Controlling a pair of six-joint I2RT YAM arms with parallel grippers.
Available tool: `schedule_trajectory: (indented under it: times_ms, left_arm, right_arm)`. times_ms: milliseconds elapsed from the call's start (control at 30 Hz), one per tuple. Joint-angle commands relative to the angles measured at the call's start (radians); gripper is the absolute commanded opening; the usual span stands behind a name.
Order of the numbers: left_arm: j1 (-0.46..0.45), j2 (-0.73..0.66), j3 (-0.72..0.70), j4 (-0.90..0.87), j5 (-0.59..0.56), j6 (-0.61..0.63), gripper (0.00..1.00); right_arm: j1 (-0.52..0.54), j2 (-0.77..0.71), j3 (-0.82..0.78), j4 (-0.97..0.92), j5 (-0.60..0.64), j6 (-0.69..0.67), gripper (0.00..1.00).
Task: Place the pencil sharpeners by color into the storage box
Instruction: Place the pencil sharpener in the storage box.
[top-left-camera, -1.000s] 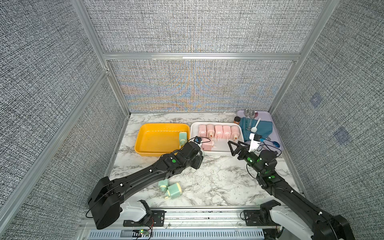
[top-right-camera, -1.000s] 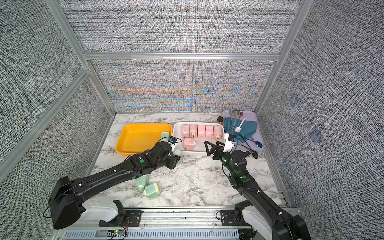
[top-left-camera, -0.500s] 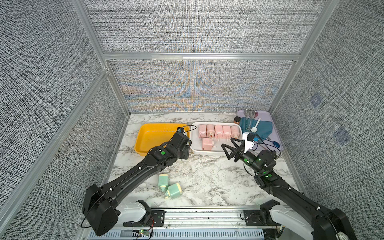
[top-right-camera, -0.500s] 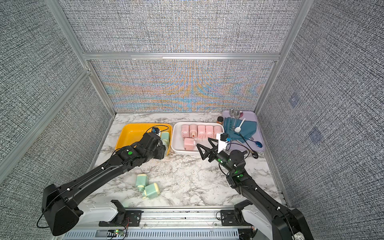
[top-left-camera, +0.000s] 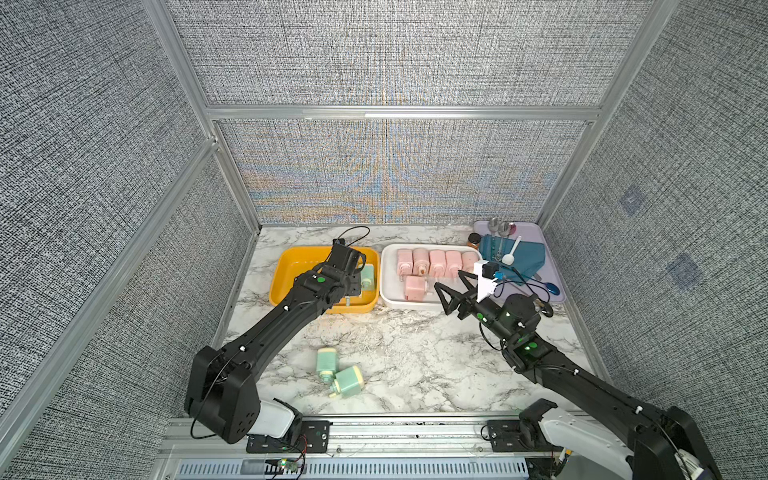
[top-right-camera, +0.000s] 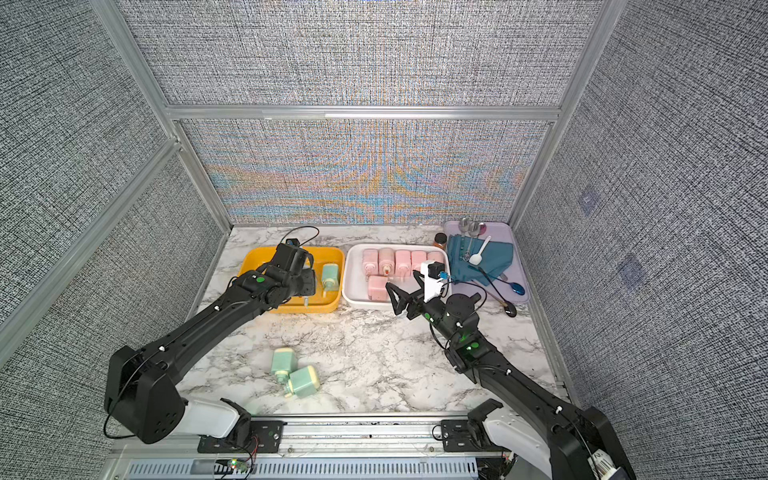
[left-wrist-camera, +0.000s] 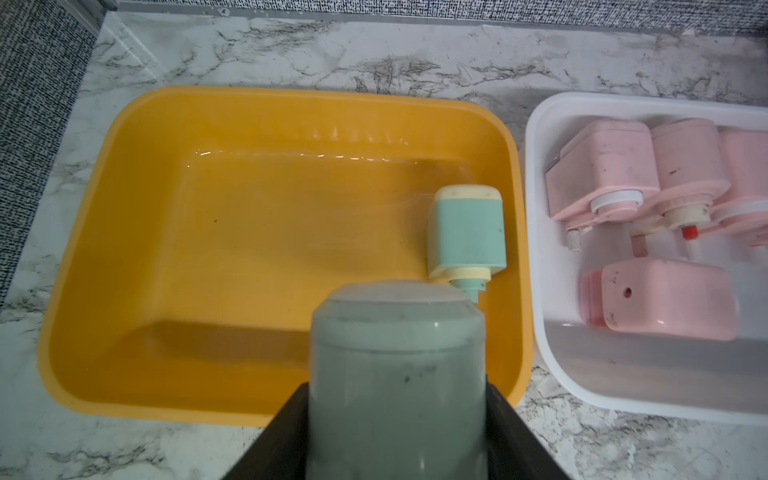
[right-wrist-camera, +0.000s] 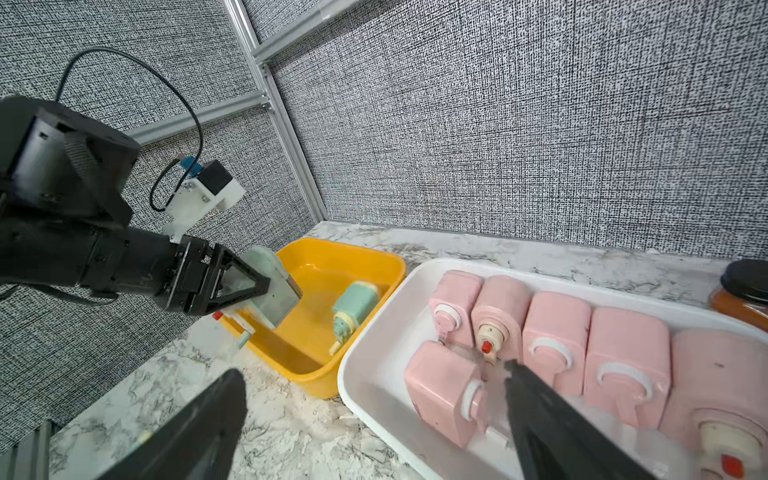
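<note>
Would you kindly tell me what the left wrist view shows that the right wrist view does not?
Left wrist only: the yellow bin's end nearest the side wall. Right wrist only: the jar, the open right hand, and the left hand seen side-on. Both: the held green sharpener, another green one lying in that bin, and pink sharpeners in the white bin.

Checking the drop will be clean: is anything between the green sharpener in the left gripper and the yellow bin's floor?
Nothing visible. The left gripper holds the green sharpener over bare floor of the yellow bin; the other green sharpener lies aside, by the wall facing the white tray.
</note>
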Motion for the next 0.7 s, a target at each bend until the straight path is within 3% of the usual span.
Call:
schedule_trajectory:
  times_ms: [0,667]
  left_arm:
    - [0.034,0.029,0.024,0.038,0.058,0.038,0.0]
    - [0.236,0.208,0.046,0.215,0.378,0.095,0.0]
  right_arm:
    - [0.002,-0.004,0.008,-0.029,0.044,0.001,0.99]
    - [0.002,-0.101,-0.016,-0.145,0.156,0.021,0.99]
